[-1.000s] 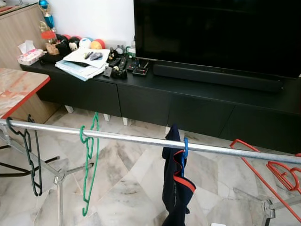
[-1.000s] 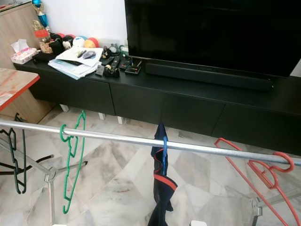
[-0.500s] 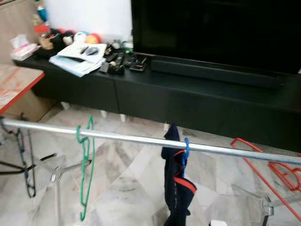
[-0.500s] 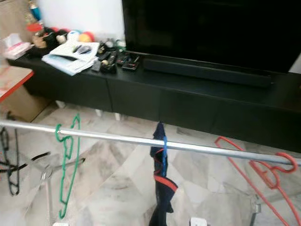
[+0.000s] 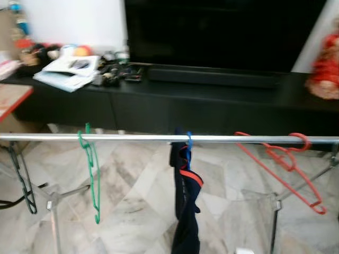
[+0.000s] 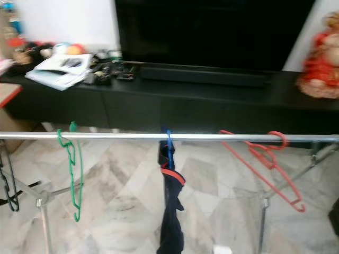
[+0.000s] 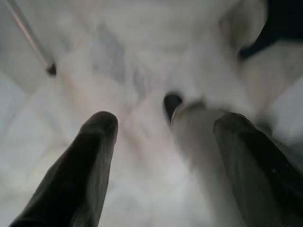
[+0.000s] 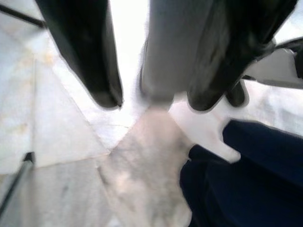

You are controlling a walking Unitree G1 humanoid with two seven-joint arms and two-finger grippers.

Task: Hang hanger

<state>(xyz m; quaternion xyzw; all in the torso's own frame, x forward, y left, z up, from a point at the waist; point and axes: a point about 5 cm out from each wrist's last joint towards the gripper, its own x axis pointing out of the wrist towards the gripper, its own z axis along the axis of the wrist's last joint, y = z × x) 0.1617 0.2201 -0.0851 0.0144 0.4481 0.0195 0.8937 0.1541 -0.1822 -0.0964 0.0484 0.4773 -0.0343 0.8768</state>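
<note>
Left eye view: a silver rail (image 5: 132, 138) running level across the frame, above a marble floor (image 5: 137, 190). Hooked over it, well apart from one another: a black hanger (image 5: 20, 177) at the far left, a green hanger (image 5: 91, 174), a blue hanger (image 5: 188, 151) carrying a dark navy garment (image 5: 185, 206) with a red band, and a red hanger (image 5: 280, 166) at the right, swung askew. Behind, a black counter (image 5: 212, 100) with papers (image 5: 66, 71) and small clutter, under a large dark screen (image 5: 222, 32). Slightly blurred throughout.

Right eye view: same scene, with a red doll (image 6: 320, 58) standing on the counter's right end. Every hanger in sight already sitting on the rail; so, by judgement, either done or another yet to be fetched.

Left wrist view: left gripper (image 7: 163, 137) pointing down at the floor, fingers (image 7: 85, 161) spread apart, nothing between them.

Right wrist view: right gripper (image 8: 154, 94) likewise aimed at the floor, fingers parted and empty, navy cloth (image 8: 236, 179) lying just beyond.

Handling, as a guess: thin plastic frames, light and fairly stiff, smooth enough to slip and prone to swing from the hook. Best taken at the neck just under the hook, or on a shoulder bar close to it, leaving the hook free to drop over the rail.
</note>
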